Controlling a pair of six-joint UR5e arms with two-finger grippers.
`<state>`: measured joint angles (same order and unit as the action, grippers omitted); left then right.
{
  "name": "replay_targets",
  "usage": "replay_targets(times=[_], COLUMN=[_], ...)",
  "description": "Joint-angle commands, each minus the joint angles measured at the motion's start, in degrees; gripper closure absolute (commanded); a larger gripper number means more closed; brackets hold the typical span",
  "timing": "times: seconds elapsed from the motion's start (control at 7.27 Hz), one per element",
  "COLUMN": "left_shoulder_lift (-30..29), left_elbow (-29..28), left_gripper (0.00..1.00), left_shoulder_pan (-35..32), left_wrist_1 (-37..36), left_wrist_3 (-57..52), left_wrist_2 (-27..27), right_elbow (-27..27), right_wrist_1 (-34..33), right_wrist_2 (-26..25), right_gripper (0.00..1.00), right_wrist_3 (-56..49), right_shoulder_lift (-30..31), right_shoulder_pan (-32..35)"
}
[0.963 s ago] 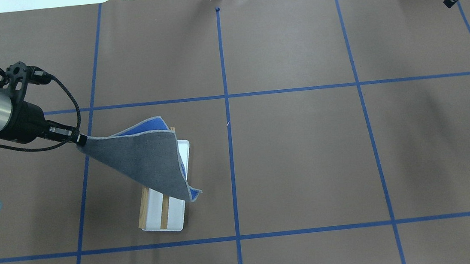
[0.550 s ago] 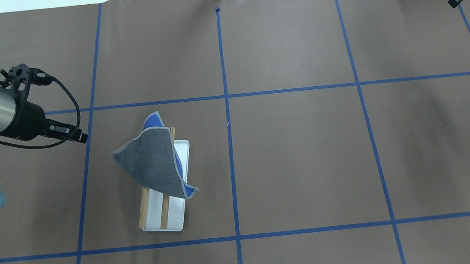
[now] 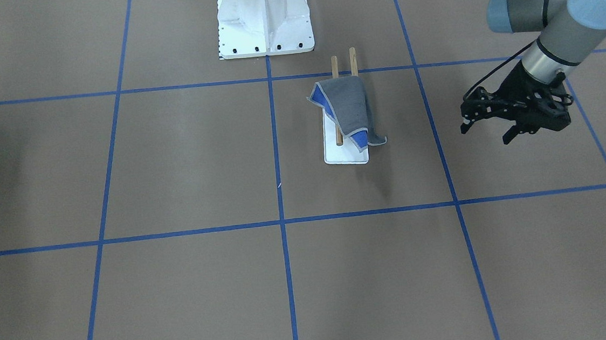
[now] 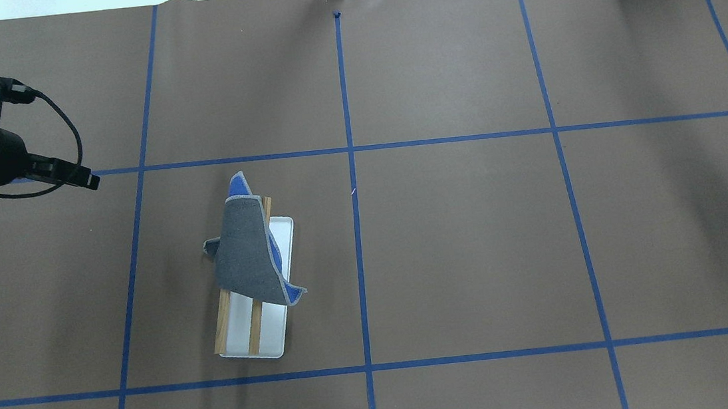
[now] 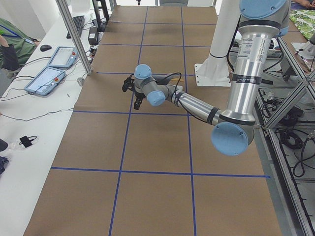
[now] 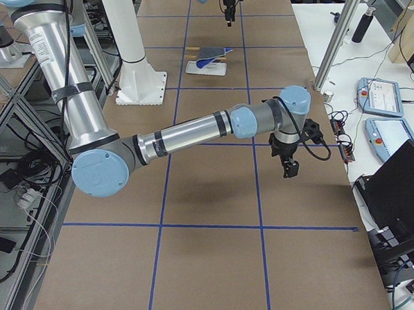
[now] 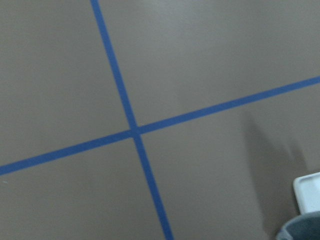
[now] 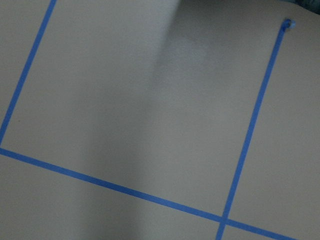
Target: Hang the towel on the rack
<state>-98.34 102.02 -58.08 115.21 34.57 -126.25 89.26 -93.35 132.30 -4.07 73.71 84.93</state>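
Left gripper (image 4: pixel 88 180) is hovering with jaws parted, gripping nothing, well left of the towel (image 4: pixel 245 256). The towel is lying grey side up across the far part of the rack (image 4: pixel 256 328), corners overhanging both sides. Right gripper (image 6: pixel 289 166): far right, wide open.

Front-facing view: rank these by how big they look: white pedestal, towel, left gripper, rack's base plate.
1. white pedestal, though cropped at the top.
2. left gripper.
3. towel.
4. rack's base plate, partly under the towel.
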Motion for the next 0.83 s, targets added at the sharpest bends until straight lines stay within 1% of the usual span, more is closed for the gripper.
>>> replay_targets(times=[0.0, 0.14, 0.28, 0.41, 0.55, 0.69], left_shoulder_lift=[0.0, 0.0, 0.0, 0.1, 0.2, 2.0], left_elbow=[-1.5, -1.5, -2.9, -6.4, -10.5, -11.7], left_gripper=[0.01, 0.01, 0.02, 0.01, 0.02, 0.02], left_shoulder_pan=[-10.3, -15.8, -21.0, -26.6, -30.2, -30.9], left_wrist_1=[-12.3, -18.9, -24.3, -25.7, -25.7, -25.6], left_wrist_3=[-18.2, -25.1, -32.9, -42.6, -48.2, -48.8], left_wrist_2=[-0.1, -0.2, -0.2, -0.5, -0.5, -0.5], right_elbow=[1.4, 2.7, 2.6, 2.6, 2.1, 2.2], right_wrist_1=[0.3, 0.3, 0.2, 0.2, -0.3, -0.2], right_wrist_2=[-0.5, -0.4, 0.1, 0.1, 0.2, 0.0], right_gripper=[0.0, 0.0, 0.0, 0.0, 0.0, 0.0], right_wrist_3=[-0.4, -0.4, -0.4, -0.4, -0.4, -0.4], right_shoulder_lift=[4.7, 8.3, 10.7, 12.4, 12.8, 13.6], right_shoulder_pan=[3.1, 3.2, 3.2, 3.2, 3.2, 3.3])
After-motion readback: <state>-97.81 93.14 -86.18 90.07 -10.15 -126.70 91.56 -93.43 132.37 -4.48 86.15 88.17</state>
